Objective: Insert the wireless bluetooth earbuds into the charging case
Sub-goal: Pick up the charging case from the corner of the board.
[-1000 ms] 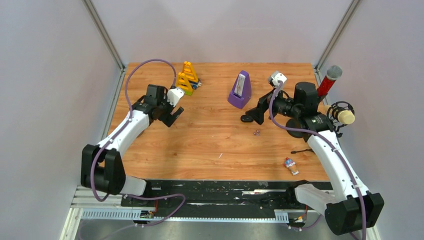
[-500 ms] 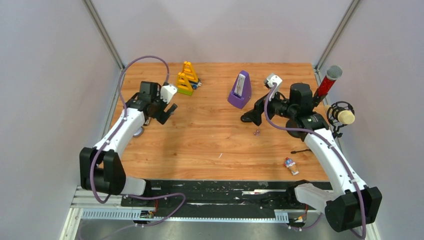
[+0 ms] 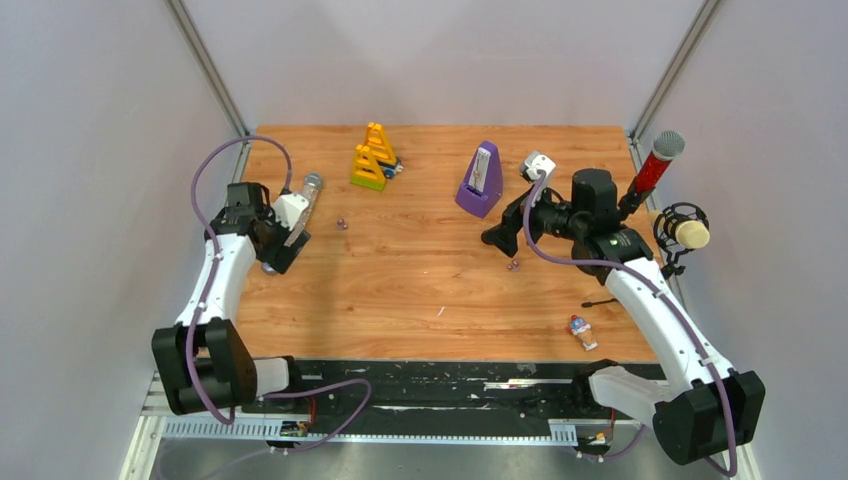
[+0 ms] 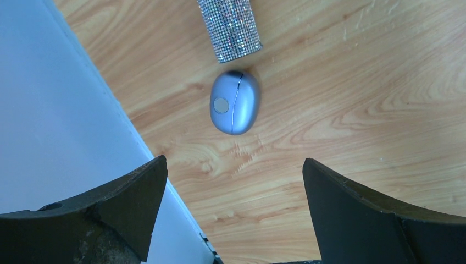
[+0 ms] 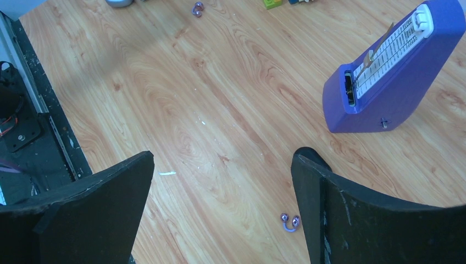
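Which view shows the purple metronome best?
Right wrist: the purple metronome fills the upper right, its face and scale clear. Top external shows it small, from above. Left wrist does not show it.

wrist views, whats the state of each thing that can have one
left pincer: open, empty
right pincer: open, empty
blue-grey case: shut, lying flat, untouched
near purple bud: loose, outside the case
far purple bud: loose, outside the case
metronome: upright
glitter tube: lying on its side
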Controlling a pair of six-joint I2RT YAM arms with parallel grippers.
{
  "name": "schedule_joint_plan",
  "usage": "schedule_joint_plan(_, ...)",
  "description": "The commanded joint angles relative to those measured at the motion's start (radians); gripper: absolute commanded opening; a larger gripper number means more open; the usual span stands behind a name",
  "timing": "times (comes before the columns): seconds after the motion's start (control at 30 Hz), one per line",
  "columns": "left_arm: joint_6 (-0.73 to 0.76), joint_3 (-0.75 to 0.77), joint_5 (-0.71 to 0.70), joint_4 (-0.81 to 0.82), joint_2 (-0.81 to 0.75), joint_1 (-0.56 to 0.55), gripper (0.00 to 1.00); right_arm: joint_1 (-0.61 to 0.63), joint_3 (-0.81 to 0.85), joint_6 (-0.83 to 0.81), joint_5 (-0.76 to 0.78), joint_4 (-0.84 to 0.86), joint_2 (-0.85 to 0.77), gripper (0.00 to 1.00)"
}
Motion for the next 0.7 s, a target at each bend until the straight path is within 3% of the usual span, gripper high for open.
schedule_joint_plan(0.0,0.117,-0.008,0.075,0.025,0.073,0.057,1.0,0.007,0.0,-0.019,-0.004,0.042,-0.025,0.99)
schedule_joint_plan(0.27,0.175,0.054,0.163,0.084,0.298,0.164,1.0,0.007,-0.002,-0.034,0.005,0.041,-0.033,0.99)
schedule_joint_plan(0.53,0.188,0.091,0.204,0.107,0.435,0.169,1.0,0.01,0.0,-0.033,0.009,0.042,-0.026,0.99)
schedule_joint_plan(0.67,0.199,0.097,0.227,0.1,0.455,0.169,0.89,0.012,-0.001,-0.032,0.013,0.042,-0.025,0.99)
